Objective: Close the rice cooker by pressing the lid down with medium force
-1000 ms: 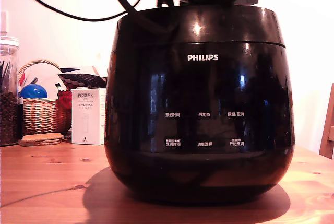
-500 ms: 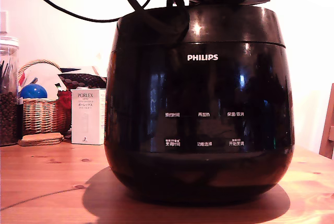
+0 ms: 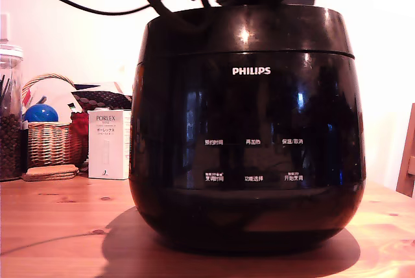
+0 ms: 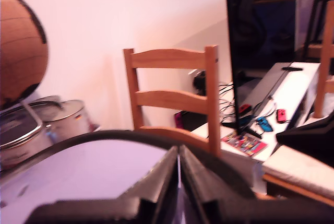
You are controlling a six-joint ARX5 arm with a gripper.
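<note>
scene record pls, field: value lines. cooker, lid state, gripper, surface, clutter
cooker: black PHILIPS rice cooker, upright, fills the exterior view's middle
lid: lid down on the body, thin seam visible
gripper: gripper above the lid top, fingers together, holding nothing; contact with the lid cannot be told
surface: wooden table
clutter: at the exterior view's left, behind the cooker: white PORLEX box, wicker basket with blue ball, glass jar
wrist view background: wooden chair, dark TV screen
</note>
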